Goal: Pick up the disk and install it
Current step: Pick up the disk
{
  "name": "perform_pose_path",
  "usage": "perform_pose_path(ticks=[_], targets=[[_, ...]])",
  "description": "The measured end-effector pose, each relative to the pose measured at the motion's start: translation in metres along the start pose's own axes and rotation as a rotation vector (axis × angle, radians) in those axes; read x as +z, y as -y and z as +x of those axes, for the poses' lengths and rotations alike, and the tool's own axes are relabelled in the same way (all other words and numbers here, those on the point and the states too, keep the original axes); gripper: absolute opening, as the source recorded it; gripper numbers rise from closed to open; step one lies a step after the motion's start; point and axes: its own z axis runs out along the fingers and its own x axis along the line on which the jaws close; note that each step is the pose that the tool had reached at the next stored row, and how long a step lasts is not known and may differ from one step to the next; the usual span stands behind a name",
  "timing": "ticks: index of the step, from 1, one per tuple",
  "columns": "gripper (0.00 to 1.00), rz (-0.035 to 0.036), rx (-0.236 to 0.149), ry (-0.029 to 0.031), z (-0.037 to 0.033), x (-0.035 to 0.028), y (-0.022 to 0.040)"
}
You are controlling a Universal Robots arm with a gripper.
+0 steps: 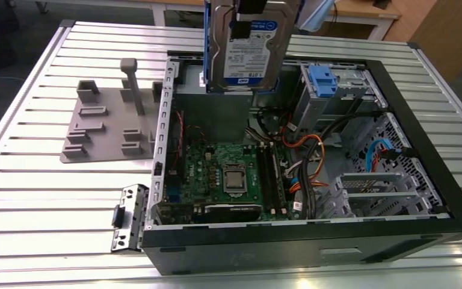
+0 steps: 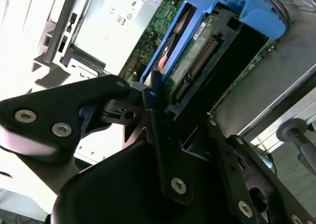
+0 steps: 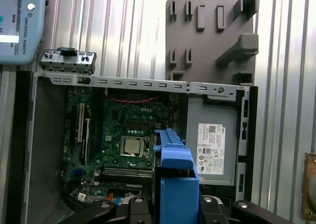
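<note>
The disk (image 1: 243,51), a silver drive with a white-and-blue label in a bright blue carrier, hangs upright in the air over the back of the open computer case (image 1: 423,180). It is above the grey power supply and clear of the case. My gripper (image 1: 247,7) holds it from above at the picture's top edge. In the second wrist view the black fingers (image 2: 153,110) are clamped on the carrier's edge, and the disk (image 2: 197,51) shows its green circuit board and connector. In the first wrist view the disk (image 3: 175,179) shows as the blue carrier rising between the finger links.
Inside the case lie the motherboard (image 1: 223,174), orange and blue cables (image 1: 311,156) and a drive bay with a blue latch (image 1: 323,81). The grey power supply (image 3: 212,145) carries a white sticker. A grey fixture plate (image 1: 106,129) lies on the slatted table (image 1: 22,198).
</note>
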Motion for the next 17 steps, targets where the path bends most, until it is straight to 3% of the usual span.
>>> perform_pose_path(ticks=[17], targets=[[0.36, 0.0, 0.0, -0.0001, 0.0251, -0.0002, -0.0005]])
